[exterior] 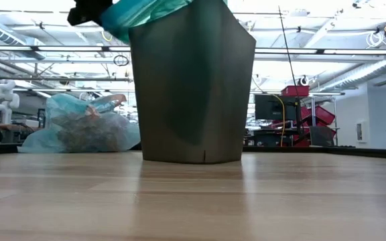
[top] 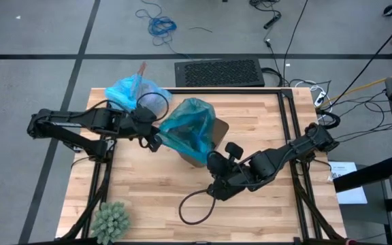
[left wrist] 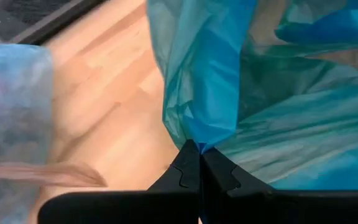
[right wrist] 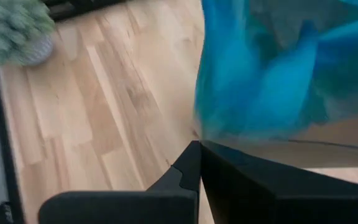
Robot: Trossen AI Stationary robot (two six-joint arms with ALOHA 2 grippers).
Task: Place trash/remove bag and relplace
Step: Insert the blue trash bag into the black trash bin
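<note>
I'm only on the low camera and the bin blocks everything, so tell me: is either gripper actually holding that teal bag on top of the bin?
Observer: Yes. The left gripper is shut on the teal bag's edge, on the bin's left side.
Operator: And the right one?
Observer: The right gripper is shut, high up at the bin's other side. I cannot tell whether it pinches plastic.
Operator: Anything I'm missing on the table?
Observer: A green spiky ball sits at a table corner on the left arm's side.

Your left arm reaches in from the left, stretched high toward the centre, its left hand [top: 154, 138] with fingers pressed together. Your right arm comes in from the right, elbow bent, its right hand [top: 214, 165] near the centre, fingers clamped together too.
</note>
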